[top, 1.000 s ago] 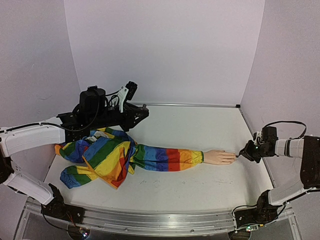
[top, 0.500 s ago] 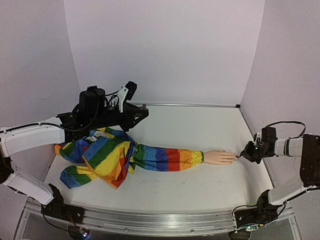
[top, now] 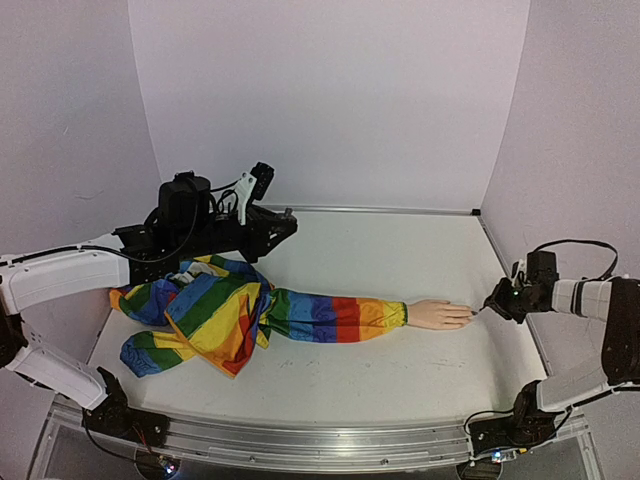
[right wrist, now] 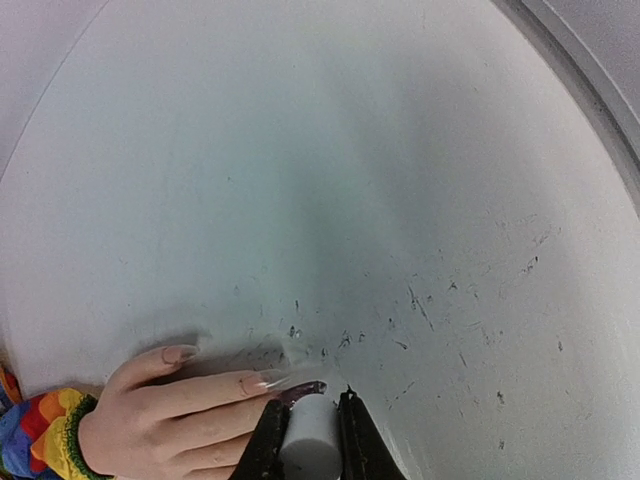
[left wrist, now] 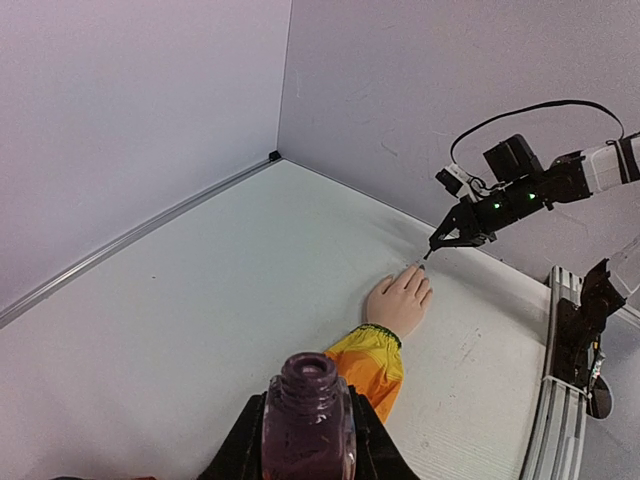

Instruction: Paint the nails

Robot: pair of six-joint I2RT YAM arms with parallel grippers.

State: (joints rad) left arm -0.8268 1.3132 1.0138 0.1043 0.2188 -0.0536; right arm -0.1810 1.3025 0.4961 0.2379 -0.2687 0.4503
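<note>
Right wrist view: right hand (right wrist: 308, 446) tight around white brush cap (right wrist: 305, 432), bristles (right wrist: 304, 389) at the nails (right wrist: 253, 383).

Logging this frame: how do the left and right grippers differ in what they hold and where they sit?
The left gripper grips an open bottle of dark polish; the right gripper grips the white brush cap. The left sits back near the rainbow sleeve, away from the mannequin hand; the right has its brush tip at the nails. Both are shut on something.
</note>
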